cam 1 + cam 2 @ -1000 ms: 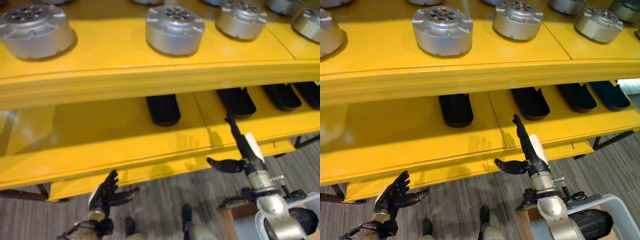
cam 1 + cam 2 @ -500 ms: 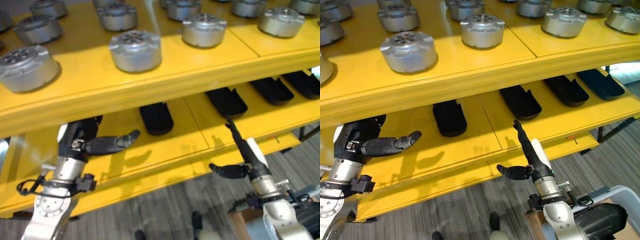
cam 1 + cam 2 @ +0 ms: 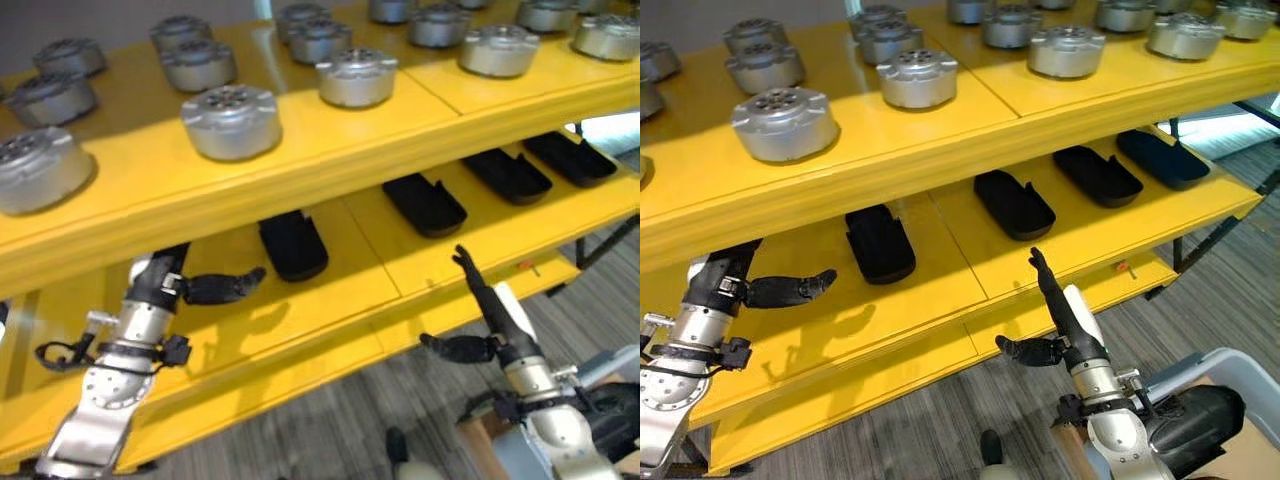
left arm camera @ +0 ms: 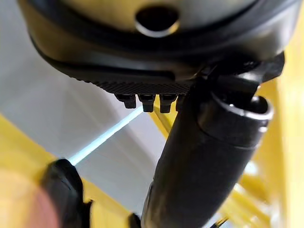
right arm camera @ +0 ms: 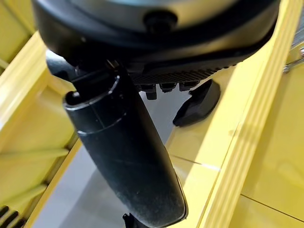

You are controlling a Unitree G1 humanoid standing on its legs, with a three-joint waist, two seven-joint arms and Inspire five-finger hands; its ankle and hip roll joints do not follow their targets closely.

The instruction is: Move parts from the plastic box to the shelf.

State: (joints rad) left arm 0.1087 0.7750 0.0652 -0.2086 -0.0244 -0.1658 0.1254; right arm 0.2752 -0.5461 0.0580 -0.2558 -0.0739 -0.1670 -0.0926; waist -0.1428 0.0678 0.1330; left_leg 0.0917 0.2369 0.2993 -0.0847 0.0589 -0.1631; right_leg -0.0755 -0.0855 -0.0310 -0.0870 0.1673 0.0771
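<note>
1. We face a yellow shelf [image 3: 330,165] with three levels, and we place everything else by it.
2. Silver round parts [image 3: 231,121] stand in rows on the shelf's top level, well above both hands.
3. Black oblong parts [image 3: 879,243] lie in a row on the middle level, under the top board.
4. Our left hand [image 3: 770,291] reaches in over the middle level, beneath the top board's edge. Its thumb sticks out straight toward the nearest black part and stops short of it. The fingers are under the board, and they are spread.
5. Our right hand [image 3: 487,312] hangs in front of the shelf's lower front edge, over the grey floor [image 3: 940,440]. Its fingers point straight up at the shelf and its thumb stands out to the side; it holds nothing.
6. The closest black part [image 3: 424,204] to our right hand lies on the middle level, beyond the fingertips and apart from them.
7. A corner of the plastic box [image 3: 1225,370] shows beside our right arm, away from the shelf.
</note>
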